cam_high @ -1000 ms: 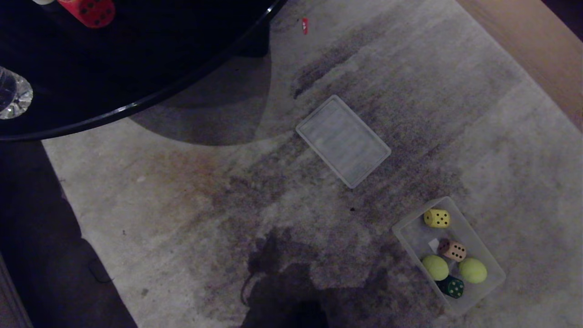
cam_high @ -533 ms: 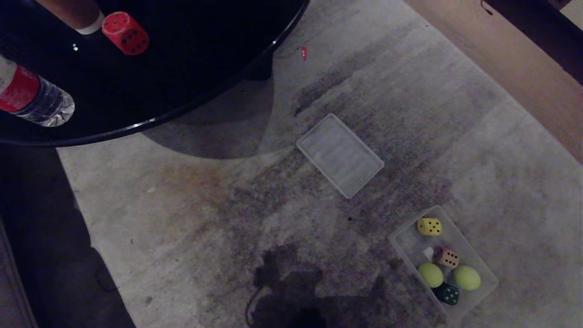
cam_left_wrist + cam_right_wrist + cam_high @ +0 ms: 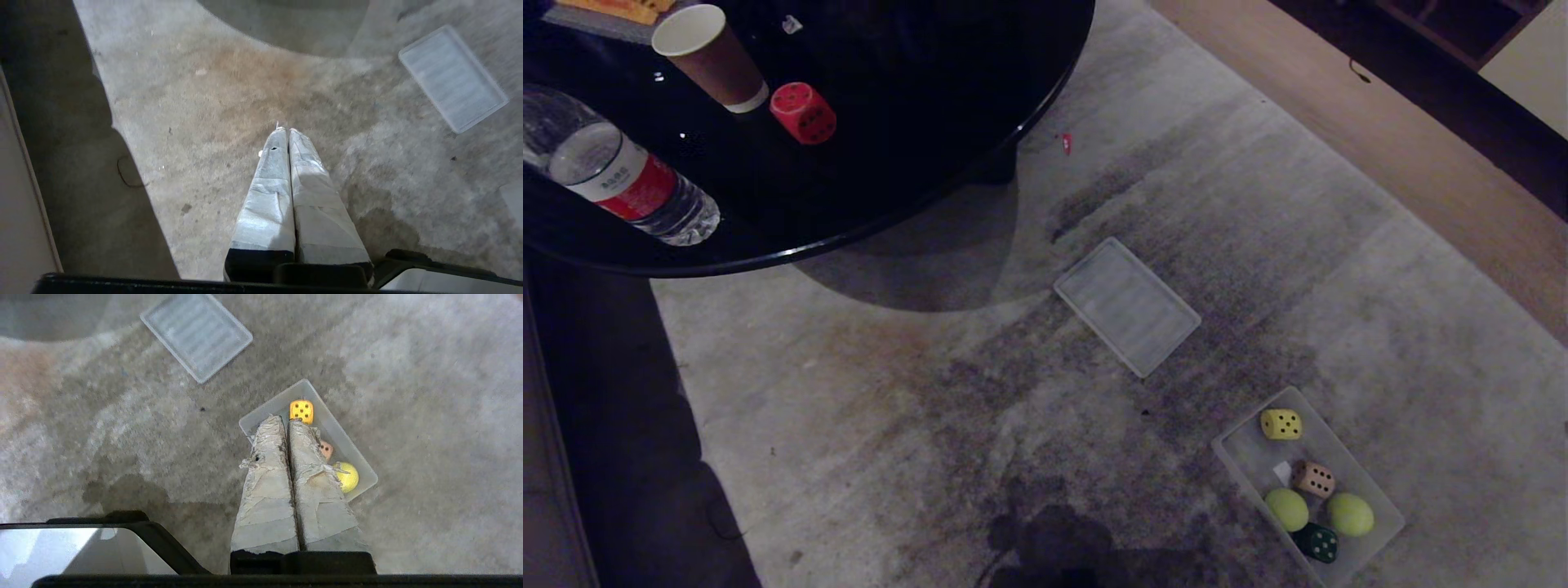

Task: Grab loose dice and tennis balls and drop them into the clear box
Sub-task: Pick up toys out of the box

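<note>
Red dotted die (image 3: 803,113) left on our black round table (image 3: 915,122).
Both our claws, left (image 3: 287,130) and right (image 3: 287,419), hang pressed closed and empty above the carpet.

- A stained grey rug (image 3: 980,392) carries the clear box (image 3: 1384,505), a flat ribbed lid (image 3: 1127,306) well apart.
- The black round worktop (image 3: 915,90) bears a red die (image 3: 803,113), paper cup (image 3: 709,55), water bottle (image 3: 621,180).

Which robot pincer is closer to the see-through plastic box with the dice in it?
Right. The right pincer hangs shut, pointing down towards the clear plastic box. The left pincer, also shut, hangs over bare grey carpet, with no box under it.
</note>
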{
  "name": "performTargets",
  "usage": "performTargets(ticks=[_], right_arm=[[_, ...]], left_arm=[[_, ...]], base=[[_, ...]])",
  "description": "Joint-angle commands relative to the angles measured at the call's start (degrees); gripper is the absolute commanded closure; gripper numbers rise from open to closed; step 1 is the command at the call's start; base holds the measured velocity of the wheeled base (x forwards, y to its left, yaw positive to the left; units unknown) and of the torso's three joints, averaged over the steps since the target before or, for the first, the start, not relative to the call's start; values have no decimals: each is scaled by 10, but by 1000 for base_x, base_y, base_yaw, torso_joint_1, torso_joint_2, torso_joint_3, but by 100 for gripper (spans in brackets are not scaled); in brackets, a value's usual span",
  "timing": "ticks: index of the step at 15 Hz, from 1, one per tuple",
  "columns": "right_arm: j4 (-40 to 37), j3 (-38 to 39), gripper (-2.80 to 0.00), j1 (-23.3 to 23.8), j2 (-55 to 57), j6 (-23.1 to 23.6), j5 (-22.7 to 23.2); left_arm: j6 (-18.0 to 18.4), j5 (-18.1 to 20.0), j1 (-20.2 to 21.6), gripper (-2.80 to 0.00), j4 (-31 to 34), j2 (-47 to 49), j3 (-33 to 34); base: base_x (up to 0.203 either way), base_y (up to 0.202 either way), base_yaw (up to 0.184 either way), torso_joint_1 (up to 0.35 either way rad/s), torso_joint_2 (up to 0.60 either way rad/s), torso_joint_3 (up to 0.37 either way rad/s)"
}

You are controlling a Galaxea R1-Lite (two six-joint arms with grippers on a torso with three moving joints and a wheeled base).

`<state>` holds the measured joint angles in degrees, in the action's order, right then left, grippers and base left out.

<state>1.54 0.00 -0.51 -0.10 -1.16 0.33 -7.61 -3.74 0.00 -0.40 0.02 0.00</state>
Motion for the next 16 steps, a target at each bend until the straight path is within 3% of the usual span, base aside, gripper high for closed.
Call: performTargets(ticks=[1, 16], right_arm=[[0, 5, 0, 0, 1, 0, 0], [0, 5, 0, 0, 1, -2, 0]], left_arm=[[0, 0, 0, 0, 1, 1, 0], [0, 0, 0, 0, 1, 1, 0]], base=[[0, 0, 0, 6, 9, 199], [0, 0, 0, 1, 1, 202]])
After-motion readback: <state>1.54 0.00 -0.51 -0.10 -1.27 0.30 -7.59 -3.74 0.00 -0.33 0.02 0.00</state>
